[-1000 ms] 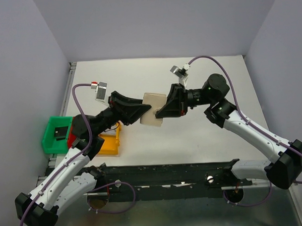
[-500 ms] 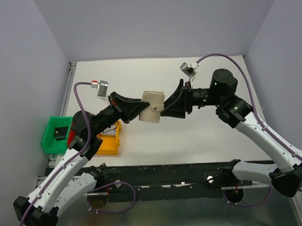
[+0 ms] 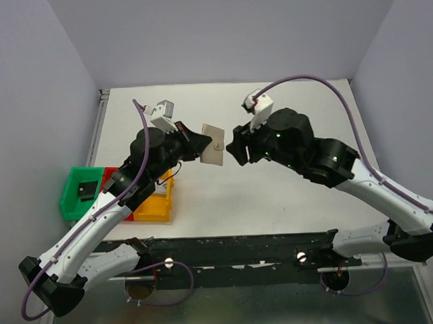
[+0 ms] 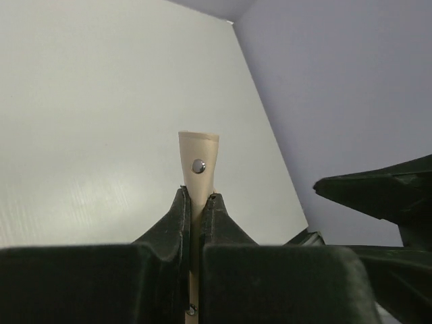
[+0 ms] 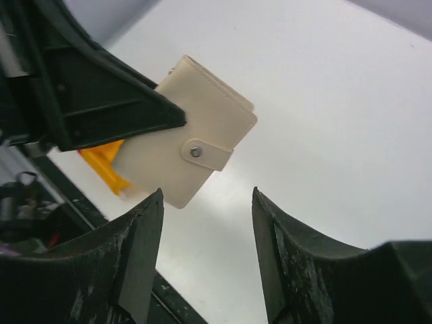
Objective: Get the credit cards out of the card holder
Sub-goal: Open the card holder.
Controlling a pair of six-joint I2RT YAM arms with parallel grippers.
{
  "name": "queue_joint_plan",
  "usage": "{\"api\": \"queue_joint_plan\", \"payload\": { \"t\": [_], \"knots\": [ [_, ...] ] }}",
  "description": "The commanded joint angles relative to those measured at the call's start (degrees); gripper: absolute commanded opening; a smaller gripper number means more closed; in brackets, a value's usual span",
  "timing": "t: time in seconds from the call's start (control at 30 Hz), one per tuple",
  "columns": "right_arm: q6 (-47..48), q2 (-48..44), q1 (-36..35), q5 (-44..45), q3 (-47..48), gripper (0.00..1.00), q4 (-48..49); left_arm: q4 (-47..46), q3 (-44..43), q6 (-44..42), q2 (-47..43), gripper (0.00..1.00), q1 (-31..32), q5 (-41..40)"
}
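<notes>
Card holder [image 5: 196, 128] pinched edge-on in left claw [image 4: 197, 199], pointing rightward (right claw [image 5: 208, 193] wide, empty).

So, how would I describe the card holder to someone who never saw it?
Look over the middle of the white table. There the left end effector pinches a flat cream card holder. Unlike the yellow bin, it has a strap with a metal snap.
</notes>
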State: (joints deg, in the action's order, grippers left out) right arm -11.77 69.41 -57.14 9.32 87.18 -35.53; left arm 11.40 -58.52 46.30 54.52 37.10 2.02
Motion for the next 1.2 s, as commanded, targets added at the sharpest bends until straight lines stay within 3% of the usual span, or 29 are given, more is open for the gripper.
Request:
{"api": "queue_joint_plan", "payload": {
  "t": [0.0,0.37,1.17],
  "knots": [
    [2.9,6.7,-4.3,19.2,3.3,0.62,-6.7,8.3,-4.2,1.8,0.8,0.00,3.9,-13.4],
    [0.3,12.5,-5.8,21.4,6.3,0.62,-5.7,10.0,-6.1,4.3,3.7,0.00,8.5,-18.9],
    [-2.2,17.2,-6.4,19.6,8.6,0.60,-6.5,4.3,-3.1,4.1,2.9,0.00,9.8,-17.3]
  ]
}}
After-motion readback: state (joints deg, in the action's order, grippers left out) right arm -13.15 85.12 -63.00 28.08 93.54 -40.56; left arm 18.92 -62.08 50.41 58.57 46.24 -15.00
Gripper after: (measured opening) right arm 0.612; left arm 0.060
